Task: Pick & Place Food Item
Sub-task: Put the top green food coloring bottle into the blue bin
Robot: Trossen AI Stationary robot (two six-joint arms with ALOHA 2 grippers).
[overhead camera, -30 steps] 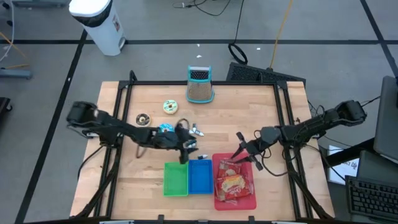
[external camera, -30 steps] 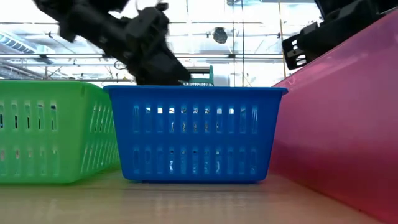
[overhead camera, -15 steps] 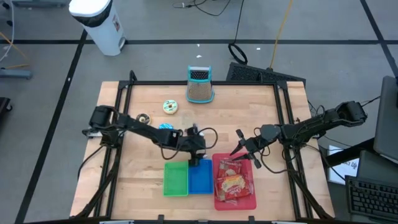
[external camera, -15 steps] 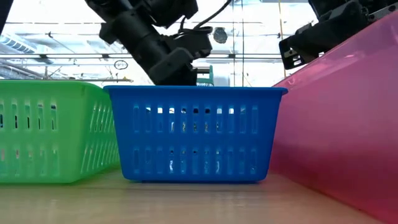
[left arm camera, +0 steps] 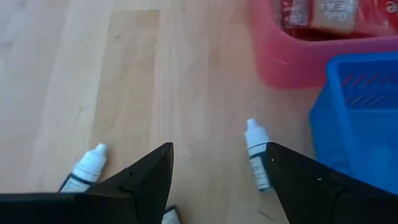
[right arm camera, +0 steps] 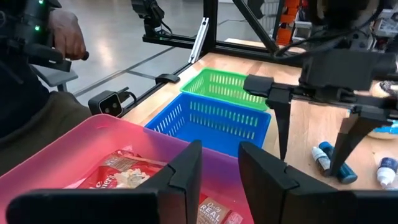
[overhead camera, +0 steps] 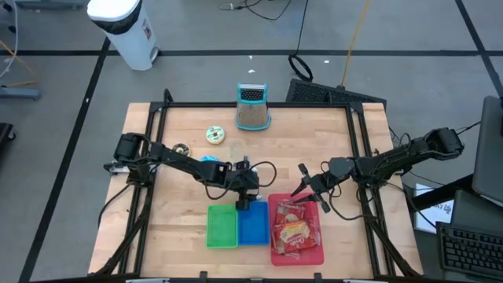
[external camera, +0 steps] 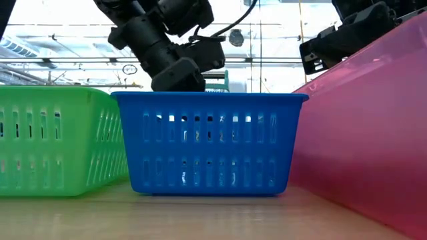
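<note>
The left gripper (overhead camera: 246,191) hangs just above the table near the middle, at the far edge of the blue basket (overhead camera: 252,223). Its two dark fingers (left arm camera: 146,180) are spread wide apart and hold nothing. Between and beside them, small white bottles (left arm camera: 256,154) with white caps lie flat on the wood. A blue bottle (right arm camera: 324,155) lies close by too.

The right gripper (overhead camera: 302,191) hovers at about 3 o'clock from the left one, over the far edge of the pink bin (overhead camera: 317,256). Its fingers (right arm camera: 180,171) stand with only a narrow gap between them, and nothing sits in that gap.

The food — red snack packets (overhead camera: 295,233) — lies inside the pink bin, which sits at about 5 o'clock on the table (overhead camera: 314,134). The blue basket touches the pink bin's side, and the green basket (overhead camera: 222,226) sits right next to the blue one, at about 6 o'clock on the table.

Far back at 12 o'clock stands a grater (overhead camera: 252,106) with a blue top. At about 11 o'clock a frosted donut (overhead camera: 215,134) and a darker donut (overhead camera: 180,149) rest on the wood, a little apart.

In the right wrist view a person's hand (right arm camera: 67,34) shows beyond the table edge.
</note>
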